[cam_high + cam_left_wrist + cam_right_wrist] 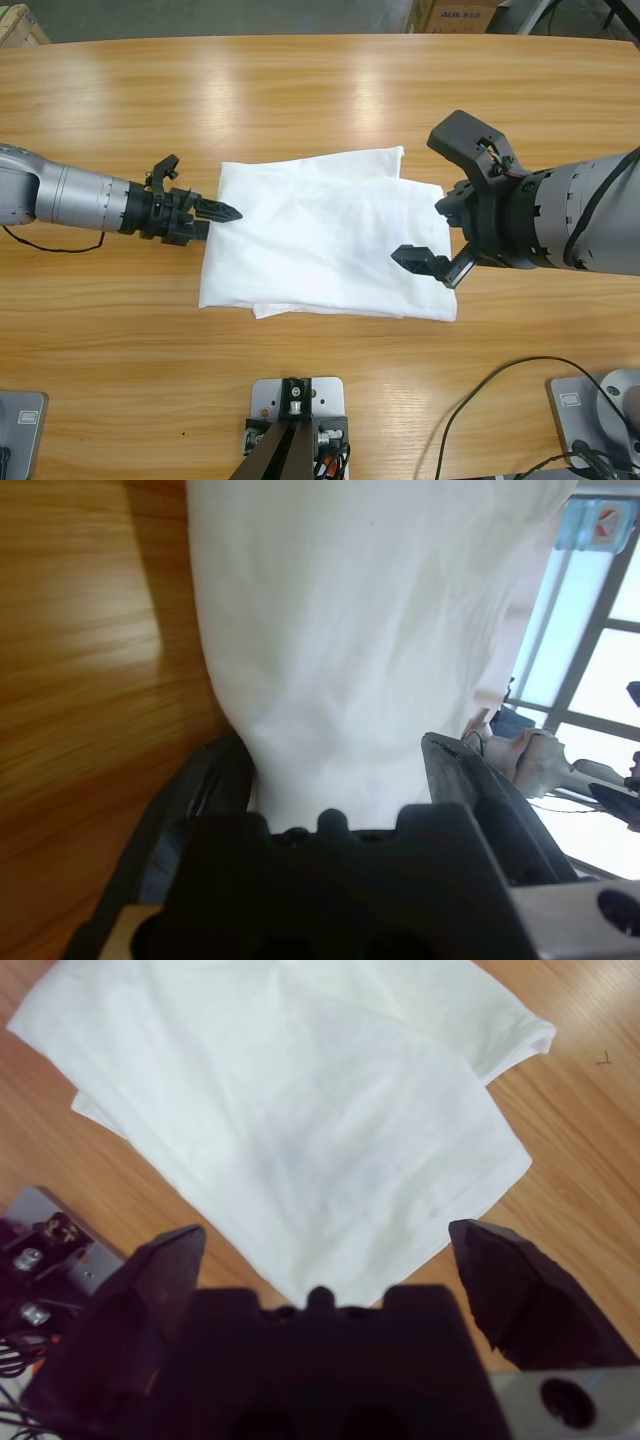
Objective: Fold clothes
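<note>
The white T-shirt (320,240) lies folded into a rough rectangle in the middle of the wooden table (320,90), with a second layer showing along its near and far edges. My left gripper (226,212) comes in from the left at the shirt's left edge. In the left wrist view its jaws stand apart with the white T-shirt (360,630) running between them, so the left gripper (335,745) is open. My right gripper (428,232) hovers open over the shirt's right side. The right wrist view shows the right gripper (325,1235) above the T-shirt (300,1110), touching nothing.
Bare wood surrounds the shirt on all sides. A black cable (480,400) loops on the table at the near right. Cardboard boxes (455,15) stand beyond the far edge.
</note>
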Motion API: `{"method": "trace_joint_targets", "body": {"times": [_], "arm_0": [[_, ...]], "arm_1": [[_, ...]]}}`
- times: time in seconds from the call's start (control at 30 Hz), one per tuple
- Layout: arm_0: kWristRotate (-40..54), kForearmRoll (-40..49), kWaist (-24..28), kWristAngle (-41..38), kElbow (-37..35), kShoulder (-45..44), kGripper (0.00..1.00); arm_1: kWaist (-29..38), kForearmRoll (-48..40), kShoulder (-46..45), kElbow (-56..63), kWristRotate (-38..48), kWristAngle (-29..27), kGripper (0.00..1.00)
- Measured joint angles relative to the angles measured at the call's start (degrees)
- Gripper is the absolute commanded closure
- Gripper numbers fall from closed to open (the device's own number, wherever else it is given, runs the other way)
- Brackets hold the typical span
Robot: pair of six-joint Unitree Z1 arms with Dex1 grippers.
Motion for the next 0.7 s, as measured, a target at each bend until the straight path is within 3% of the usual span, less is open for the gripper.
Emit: {"method": "trace_joint_targets", "body": {"times": [0.03, 0.57, 0.7], "arm_0": [[-0.2, -0.1, -0.3, 0.0, -0.1, 0.1, 1.000], [5.1, 0.5, -1.8, 4.4, -0.1, 1.4, 1.000], [8.5, 13.9, -1.6, 10.8, -2.1, -4.3, 1.000]], "arm_1": [[0.0, -0.1, 0.0, 0.1, 0.0, 0.0, 0.027], [0.0, -2.0, -0.2, 0.4, 0.3, 0.0, 0.082], [0.0, -2.2, -0.7, 0.6, 0.3, 0.0, 0.082]]}}
